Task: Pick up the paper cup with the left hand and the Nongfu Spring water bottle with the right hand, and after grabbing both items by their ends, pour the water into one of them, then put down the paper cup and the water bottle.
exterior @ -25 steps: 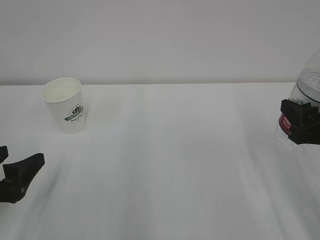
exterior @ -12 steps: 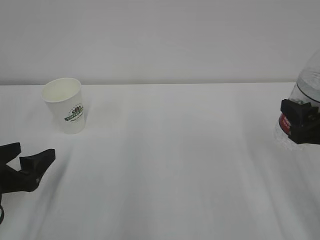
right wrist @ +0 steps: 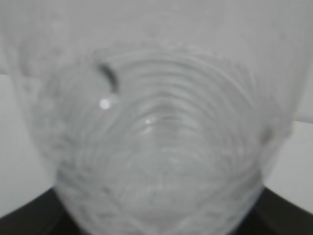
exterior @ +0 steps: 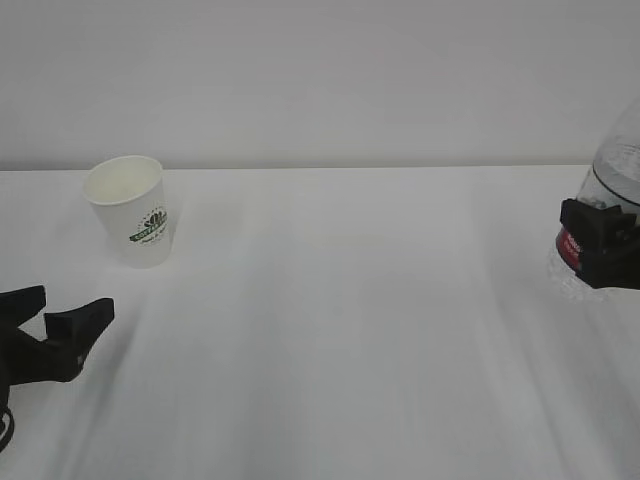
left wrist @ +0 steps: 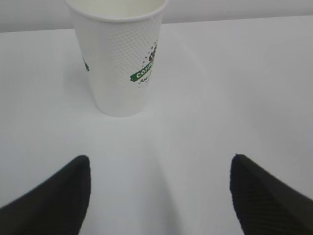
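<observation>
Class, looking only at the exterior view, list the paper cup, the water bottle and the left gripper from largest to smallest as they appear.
1. Water bottle, cut off by the frame edge, so only its visible part counts.
2 and 3. Paper cup and left gripper look alike in size; the gripper is nearer the camera and partly cropped, so unranked.

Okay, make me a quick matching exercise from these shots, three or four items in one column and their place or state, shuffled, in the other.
Items:
1. paper cup
2. Nongfu Spring water bottle
3. left gripper
4. right gripper

States:
A. clamped around the bottle's red label
B. upright at the table's far left, free of any gripper
C. open, short of the cup
D. at the right edge, held

Pairs: 1-B, 2-D, 3-C, 4-A
</observation>
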{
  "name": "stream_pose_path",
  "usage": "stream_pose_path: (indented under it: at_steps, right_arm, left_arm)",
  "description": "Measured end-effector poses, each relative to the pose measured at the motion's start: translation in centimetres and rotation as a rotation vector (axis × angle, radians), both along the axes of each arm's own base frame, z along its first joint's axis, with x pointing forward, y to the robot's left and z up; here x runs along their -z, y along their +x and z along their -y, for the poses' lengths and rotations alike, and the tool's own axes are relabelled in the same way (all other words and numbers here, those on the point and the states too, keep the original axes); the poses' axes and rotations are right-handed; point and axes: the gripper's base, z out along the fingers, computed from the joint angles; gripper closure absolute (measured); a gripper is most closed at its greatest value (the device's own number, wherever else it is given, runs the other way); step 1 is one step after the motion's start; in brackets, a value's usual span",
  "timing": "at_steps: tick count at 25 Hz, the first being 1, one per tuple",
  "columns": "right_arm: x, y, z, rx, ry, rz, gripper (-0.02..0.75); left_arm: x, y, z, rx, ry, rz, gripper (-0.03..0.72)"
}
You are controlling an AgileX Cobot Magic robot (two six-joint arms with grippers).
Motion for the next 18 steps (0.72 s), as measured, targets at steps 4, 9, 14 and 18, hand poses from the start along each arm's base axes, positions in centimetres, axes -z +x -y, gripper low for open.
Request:
stream_pose_path:
  at_steps: [4,9,14,18]
  right_arm:
    - [0.0,0.0,0.0,0.0,0.001,0.0,0.259]
    - [0.0,0.0,0.0,-0.003,0.004,-0.001,0.259]
    - [0.0,0.0,0.0,-0.004,0.004,-0.001,0.259]
    - [0.0,0.0,0.0,-0.004,0.005,-0.001,0.259]
  left_arm:
    - [0.4,1.1,0.2,0.0,0.0,0.0,0.034]
    - [0.3,2.2,0.5,0.0,-0.004,0.021,0.034]
    - [-0.3,3.4,0.7,0.0,-0.014,0.066,0.034]
    - [-0.6,4.3,0.9,0.0,-0.019,0.091,0.033]
